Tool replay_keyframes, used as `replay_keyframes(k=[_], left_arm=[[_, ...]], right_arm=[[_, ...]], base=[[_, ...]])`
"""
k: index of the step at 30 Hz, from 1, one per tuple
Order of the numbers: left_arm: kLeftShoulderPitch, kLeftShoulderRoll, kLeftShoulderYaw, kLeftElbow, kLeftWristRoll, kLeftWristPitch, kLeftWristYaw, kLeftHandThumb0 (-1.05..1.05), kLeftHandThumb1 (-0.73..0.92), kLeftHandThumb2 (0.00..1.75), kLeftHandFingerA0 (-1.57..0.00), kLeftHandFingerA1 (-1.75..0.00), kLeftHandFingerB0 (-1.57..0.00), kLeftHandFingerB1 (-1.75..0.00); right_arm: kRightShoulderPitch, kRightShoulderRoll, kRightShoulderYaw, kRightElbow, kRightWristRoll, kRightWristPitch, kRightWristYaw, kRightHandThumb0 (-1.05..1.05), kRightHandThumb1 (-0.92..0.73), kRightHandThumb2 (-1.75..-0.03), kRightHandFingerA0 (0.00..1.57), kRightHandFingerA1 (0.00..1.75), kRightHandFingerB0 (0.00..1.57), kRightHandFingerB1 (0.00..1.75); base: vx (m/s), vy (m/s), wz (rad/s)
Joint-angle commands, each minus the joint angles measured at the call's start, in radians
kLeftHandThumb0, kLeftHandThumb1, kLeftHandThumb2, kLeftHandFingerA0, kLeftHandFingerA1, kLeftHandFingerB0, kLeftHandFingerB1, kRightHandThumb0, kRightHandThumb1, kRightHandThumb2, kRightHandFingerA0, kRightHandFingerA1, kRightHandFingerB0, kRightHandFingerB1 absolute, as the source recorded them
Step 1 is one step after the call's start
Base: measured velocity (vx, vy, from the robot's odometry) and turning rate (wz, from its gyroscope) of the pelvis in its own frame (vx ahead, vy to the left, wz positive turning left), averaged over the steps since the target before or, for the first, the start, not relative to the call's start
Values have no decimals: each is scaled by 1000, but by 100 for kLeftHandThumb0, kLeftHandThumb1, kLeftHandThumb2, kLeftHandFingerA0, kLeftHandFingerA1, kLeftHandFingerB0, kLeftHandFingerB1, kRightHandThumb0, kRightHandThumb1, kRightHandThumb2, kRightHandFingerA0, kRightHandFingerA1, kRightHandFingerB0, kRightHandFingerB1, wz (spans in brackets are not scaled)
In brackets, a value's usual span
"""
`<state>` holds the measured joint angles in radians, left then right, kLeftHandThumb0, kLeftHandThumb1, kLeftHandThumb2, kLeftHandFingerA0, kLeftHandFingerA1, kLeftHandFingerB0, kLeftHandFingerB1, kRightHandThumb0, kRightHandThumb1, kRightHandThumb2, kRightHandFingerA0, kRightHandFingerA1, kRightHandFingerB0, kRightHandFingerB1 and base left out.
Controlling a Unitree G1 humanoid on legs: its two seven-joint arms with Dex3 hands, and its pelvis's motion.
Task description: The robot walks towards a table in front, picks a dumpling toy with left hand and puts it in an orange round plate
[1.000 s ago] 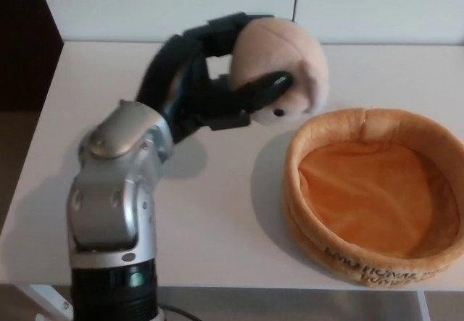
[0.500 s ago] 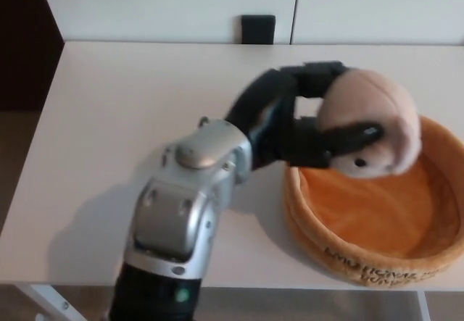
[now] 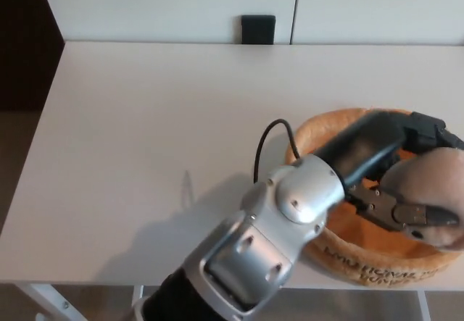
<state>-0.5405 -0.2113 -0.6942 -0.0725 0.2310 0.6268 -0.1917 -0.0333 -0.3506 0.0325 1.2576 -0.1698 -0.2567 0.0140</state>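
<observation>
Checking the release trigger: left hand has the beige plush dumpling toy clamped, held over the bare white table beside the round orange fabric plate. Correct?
Not quite. The head view shows the left hand shut on the beige plush dumpling toy, but over the round orange fabric plate, inside its rim, not over the bare white table beside it.

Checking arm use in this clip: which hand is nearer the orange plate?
Left. The left hand is over the orange plate, shut on the dumpling toy. The right hand is not in view.
</observation>
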Motion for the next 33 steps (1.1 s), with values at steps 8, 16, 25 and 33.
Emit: replay_keyframes(k=[8,16,25,33], left_arm=[[-146,43,-146,177,408,17,344,-60,49,84,0,-21,0,-21],[-224,100,-31,230,413,58,291,-98,60,59,0,0,0,0],[-243,213,-77,135,433,55,92,-105,67,63,0,-11,0,0],[-166,345,-55,-154,433,75,-63,-102,77,120,0,-9,0,-3]], right_arm=[[4,-4,36,-3,-36,0,-22,-68,-75,-63,68,120,24,31],[-7,1,46,-12,-34,20,-26,-80,-62,-97,65,101,4,42],[-15,5,24,-9,-11,27,-4,-75,-72,-62,69,123,9,33],[-17,8,36,-11,-25,22,-5,-83,-59,-89,79,109,4,39]], base=[[0,0,0],[0,0,0],[0,0,0],[0,0,0]])
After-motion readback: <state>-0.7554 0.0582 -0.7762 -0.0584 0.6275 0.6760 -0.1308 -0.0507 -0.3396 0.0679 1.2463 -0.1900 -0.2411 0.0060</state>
